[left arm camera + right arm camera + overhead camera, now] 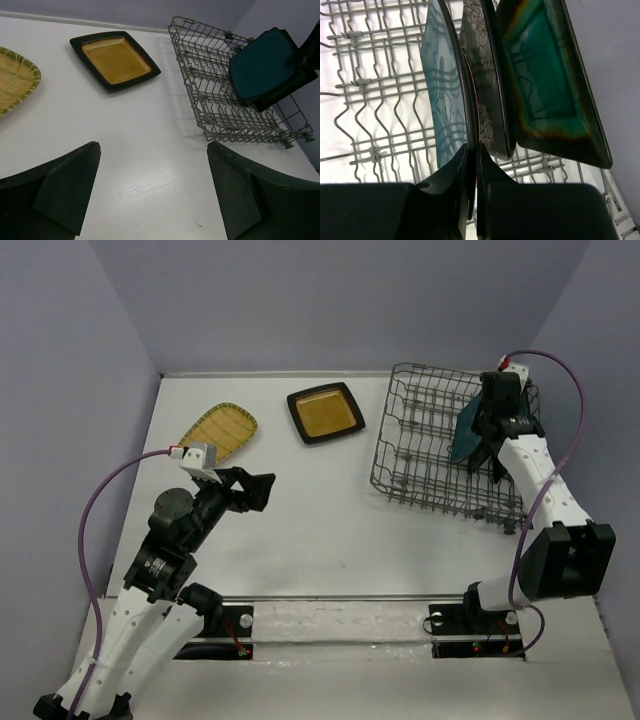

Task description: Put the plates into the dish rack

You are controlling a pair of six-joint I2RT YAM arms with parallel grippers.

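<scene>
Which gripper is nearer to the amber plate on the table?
Left. The left gripper hangs open near-left of the amber plate, not touching it. The right gripper is farther off at the dish rack, shut on the dark teal plate.

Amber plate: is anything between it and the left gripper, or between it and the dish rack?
Nothing visible. Only bare table separates the open left gripper from the amber plate, and that plate from the dish rack. The yellow-tan plate lies off to the left, outside both paths.

white table, with lavender walls behind and beside it
</scene>
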